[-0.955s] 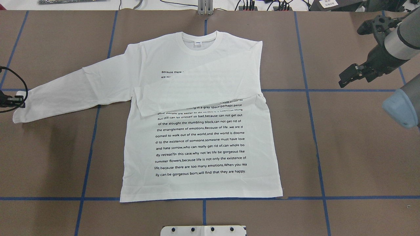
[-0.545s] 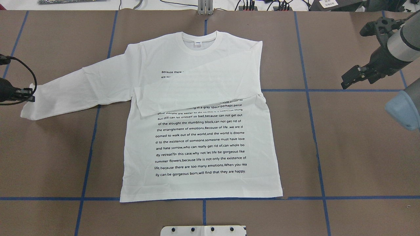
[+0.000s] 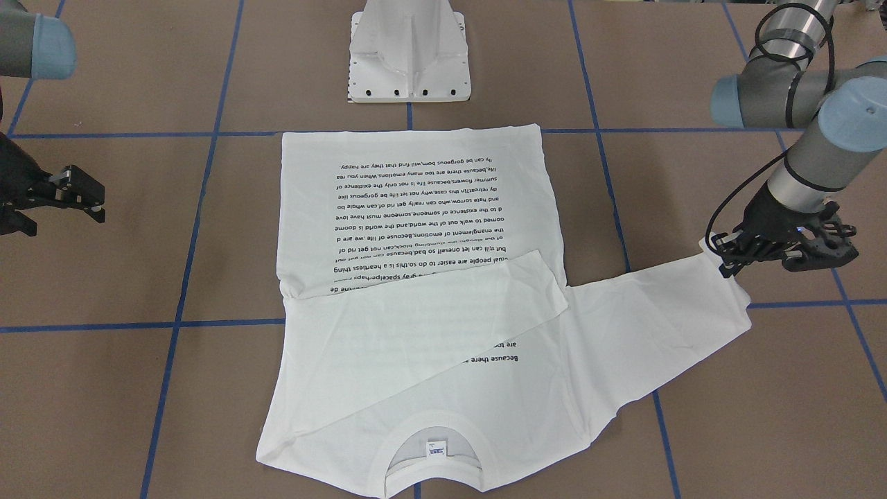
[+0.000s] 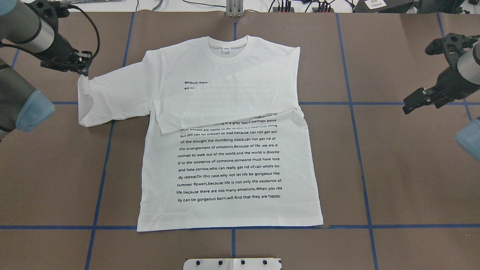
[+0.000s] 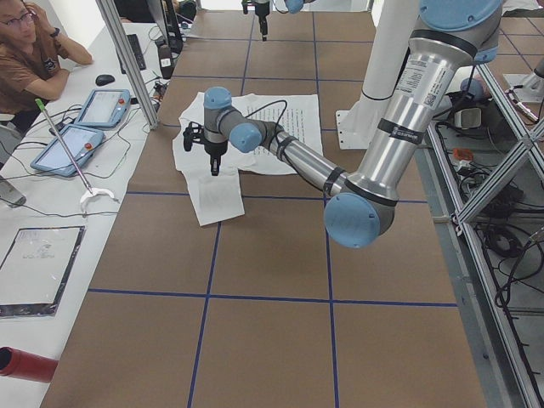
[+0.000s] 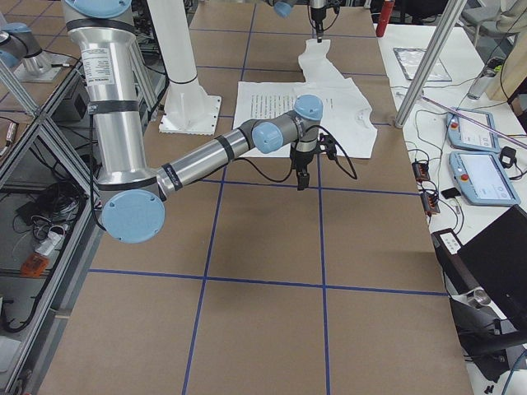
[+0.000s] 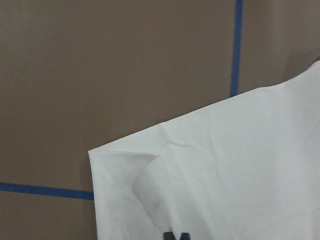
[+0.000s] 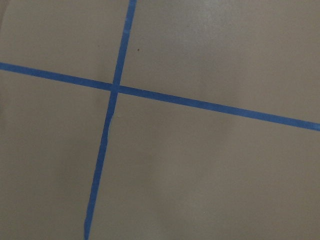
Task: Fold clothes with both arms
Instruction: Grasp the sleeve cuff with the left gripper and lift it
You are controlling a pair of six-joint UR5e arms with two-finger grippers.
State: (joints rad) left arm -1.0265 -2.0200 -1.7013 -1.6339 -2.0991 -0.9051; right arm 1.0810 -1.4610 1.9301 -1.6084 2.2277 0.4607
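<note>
Brown table cover (image 4: 412, 180), ruled into squares with blue tape (image 4: 412, 226). Light even across the surface. Along one end, a white bench (image 5: 34, 212) carrying two tablets (image 5: 68, 146) and a red tube (image 5: 25, 364). Slanted metal post (image 5: 127, 59) beside it. Person (image 5: 30, 51) seated at the far end.

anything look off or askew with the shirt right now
Nothing damaged. The folded sleeve lies slanted across the chest of the shirt, hiding some print, and the other sleeve is buckled near its cuff, where the left tool pinches it.
</note>
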